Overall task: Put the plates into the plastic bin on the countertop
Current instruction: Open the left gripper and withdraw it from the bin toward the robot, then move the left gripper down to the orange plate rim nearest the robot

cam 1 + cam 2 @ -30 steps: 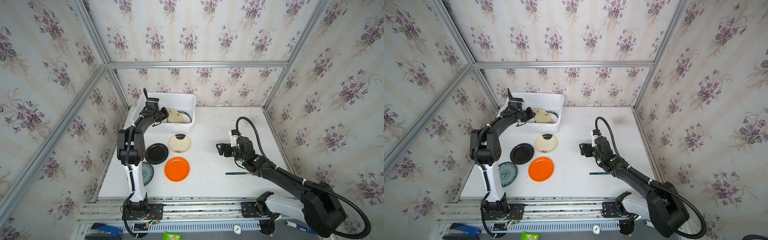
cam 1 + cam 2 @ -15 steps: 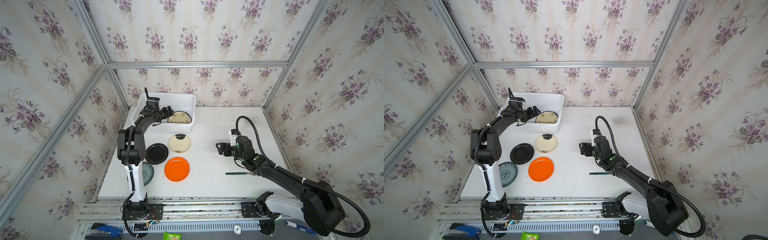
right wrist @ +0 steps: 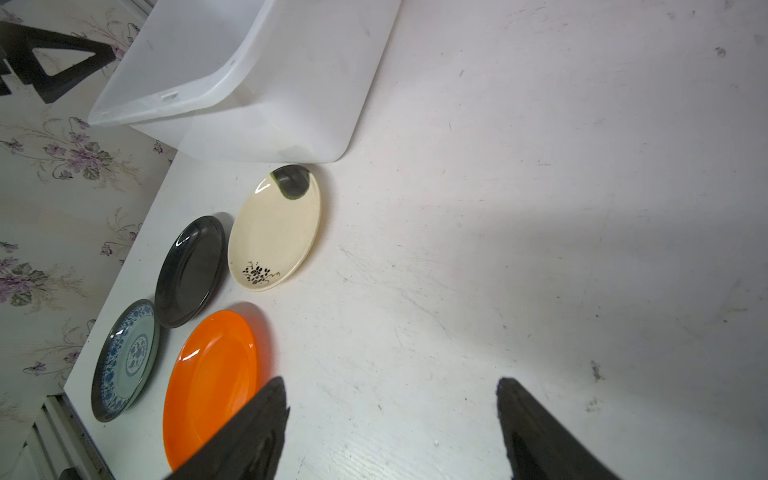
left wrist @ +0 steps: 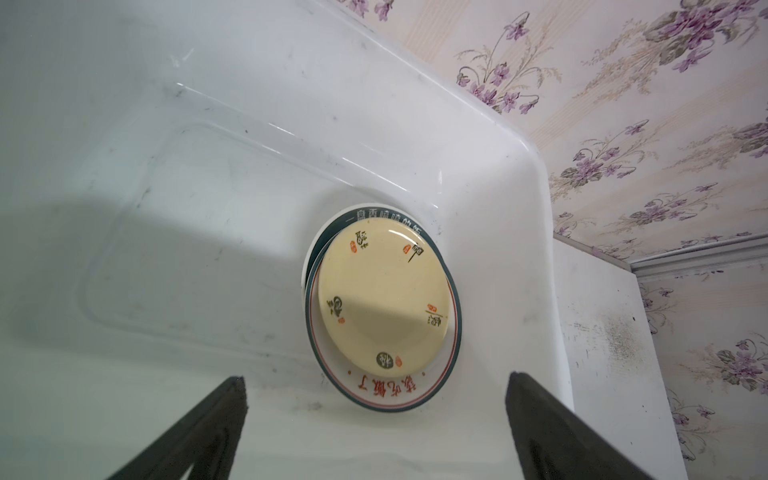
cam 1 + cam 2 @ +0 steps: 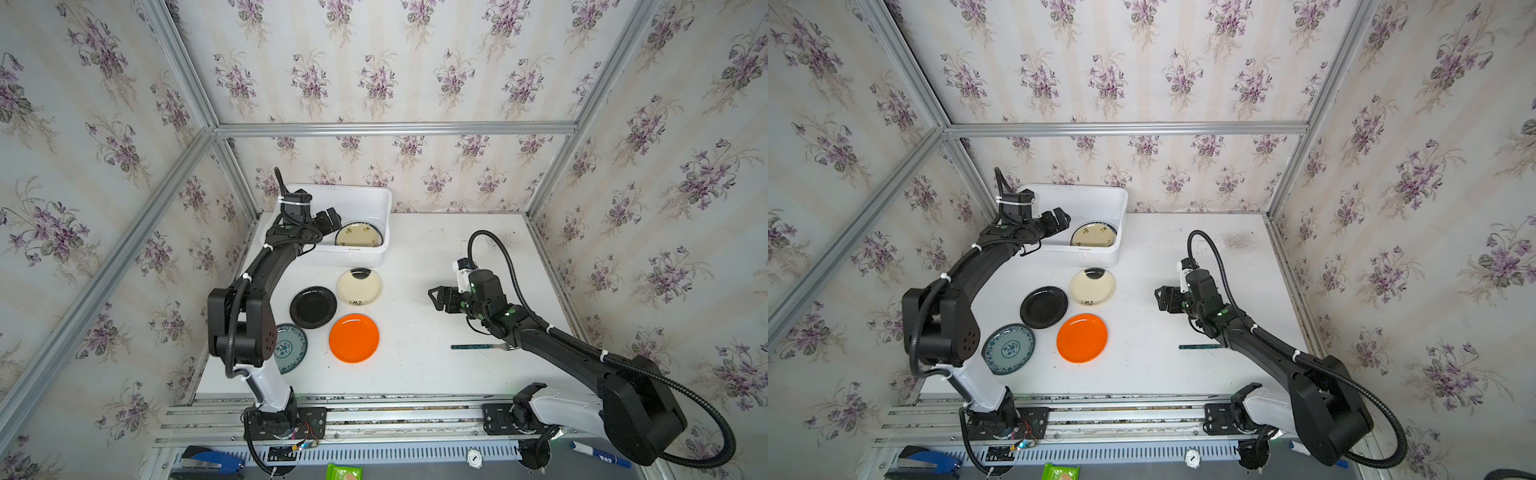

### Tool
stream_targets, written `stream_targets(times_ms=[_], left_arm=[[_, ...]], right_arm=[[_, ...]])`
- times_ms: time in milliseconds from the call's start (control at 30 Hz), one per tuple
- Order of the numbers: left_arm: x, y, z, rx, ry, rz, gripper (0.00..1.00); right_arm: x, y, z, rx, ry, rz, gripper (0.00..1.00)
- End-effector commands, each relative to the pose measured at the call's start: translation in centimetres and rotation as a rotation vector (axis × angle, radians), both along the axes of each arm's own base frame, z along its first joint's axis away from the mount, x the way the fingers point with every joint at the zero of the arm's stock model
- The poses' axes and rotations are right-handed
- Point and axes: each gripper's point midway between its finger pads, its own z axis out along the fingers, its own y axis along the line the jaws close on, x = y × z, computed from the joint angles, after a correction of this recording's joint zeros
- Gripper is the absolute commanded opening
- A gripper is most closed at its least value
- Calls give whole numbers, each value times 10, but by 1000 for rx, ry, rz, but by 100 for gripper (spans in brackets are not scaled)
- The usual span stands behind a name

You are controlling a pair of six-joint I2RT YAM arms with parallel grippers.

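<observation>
The white plastic bin [image 5: 385,198] [image 5: 1122,195] stands at the back left of the countertop [image 5: 415,257]. Inside it a cream plate [image 5: 358,235] [image 4: 382,299] lies on a white plate with a dark teal rim [image 4: 386,392]. My left gripper [image 5: 330,218] [image 4: 376,378] hangs open over the bin beside them, holding nothing. On the countertop lie a cream plate [image 5: 359,286] [image 3: 274,232], a black plate [image 5: 313,307], an orange plate [image 5: 354,338] [image 3: 212,382] and a teal-patterned plate [image 5: 1008,349]. My right gripper [image 5: 436,297] [image 3: 390,382] is open and empty to their right.
A dark-handled fork [image 5: 478,346] lies on the countertop beside the right arm. Papered walls with aluminium framing close in the back and both sides. The left arm's elbow partly covers the teal-patterned plate in a top view.
My left gripper has opened and let go of the cream plate, which went from tilted to lying flat in the bin. The right arm has not moved.
</observation>
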Motion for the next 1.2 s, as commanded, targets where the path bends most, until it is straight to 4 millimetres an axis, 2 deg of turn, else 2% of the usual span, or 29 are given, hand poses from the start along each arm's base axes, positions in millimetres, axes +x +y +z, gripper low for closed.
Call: stream_targets(times_ms=[0, 133, 300, 667, 967, 1067, 1167], left_arm=[[-20, 12, 27, 22, -118, 93, 100], [-65, 24, 41, 50, -168, 162, 100], [-119, 28, 43, 42, -210, 156, 100], [-222, 47, -18, 47, -95, 212, 100], [-274, 38, -75, -67, 36, 198, 100], [-287, 38, -95, -81, 74, 210, 99], [-290, 34, -106, -125, 93, 211, 99]], right_arm=[[-2, 7, 12, 35, -15, 31, 81], [-6, 10, 15, 46, -19, 61, 81], [-10, 16, 15, 86, -17, 89, 81], [-18, 53, 5, 222, 61, 220, 80], [-15, 60, 3, 193, 76, 271, 80], [-13, 60, 2, 165, 74, 279, 80], [-11, 60, 3, 150, 71, 278, 80]])
